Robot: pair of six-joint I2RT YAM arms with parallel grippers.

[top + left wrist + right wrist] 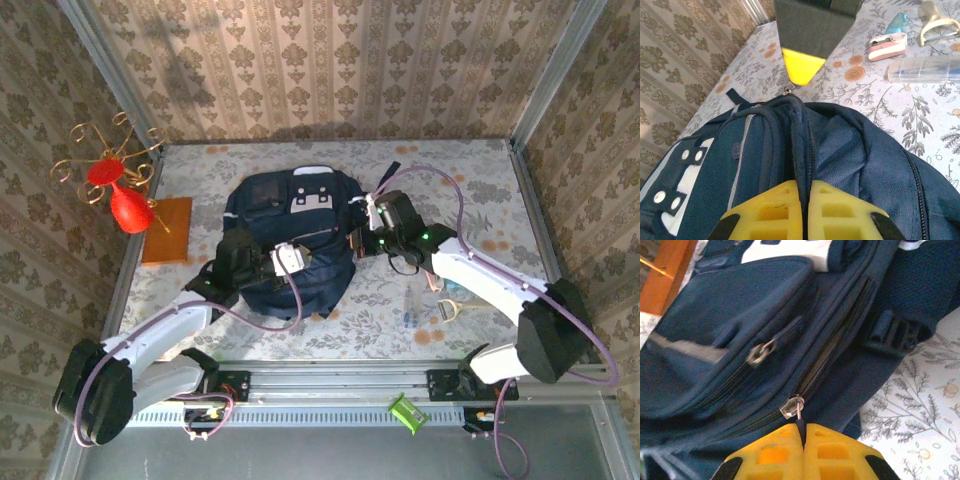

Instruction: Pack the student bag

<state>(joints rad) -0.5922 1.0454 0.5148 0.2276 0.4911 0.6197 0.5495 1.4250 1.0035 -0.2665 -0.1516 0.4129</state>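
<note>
At table (480, 200) centre | left gripper (802, 189) pinches student bag (270, 215) seam | right gripper (803, 429) pinches zip pull (792, 407)

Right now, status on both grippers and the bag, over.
Left gripper shut on a fold of the student bag. Right gripper shut on its zip pull. Peeler and small items lie right of the bag, apart from it.

Student bag (290, 215) mid-table, left gripper (300, 262) and right gripper (358, 238) at its edges, red vase (127, 208) far left
</note>
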